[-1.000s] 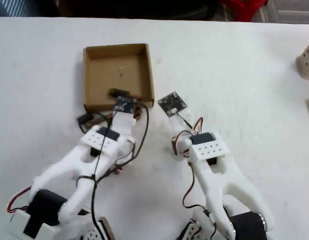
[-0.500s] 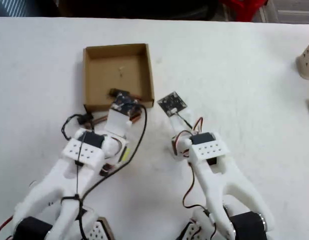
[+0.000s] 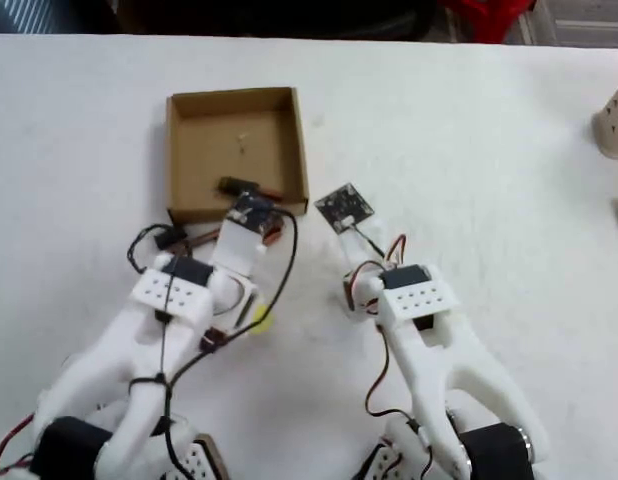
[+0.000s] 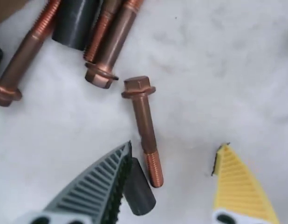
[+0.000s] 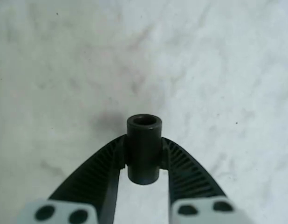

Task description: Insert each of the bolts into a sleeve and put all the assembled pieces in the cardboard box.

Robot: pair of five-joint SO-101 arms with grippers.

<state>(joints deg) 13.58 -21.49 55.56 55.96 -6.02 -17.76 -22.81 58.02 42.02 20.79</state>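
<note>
Just beside the cardboard box [image 3: 232, 96], our left tool [image 4: 175, 148] hung apart over a copper bolt [image 4: 143, 122]; our right tool [image 5: 144, 141] clamped a black sleeve [image 5: 144, 156]. Closing off-centre could roll the bolt away.

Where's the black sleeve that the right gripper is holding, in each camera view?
High view: hidden beneath the right arm's wrist camera.
Left wrist view: not in it; another sleeve lies beside a bolt.
Right wrist view: the black sleeve at centre, clamped in the right gripper.
Shared landmark: the white table.
</note>
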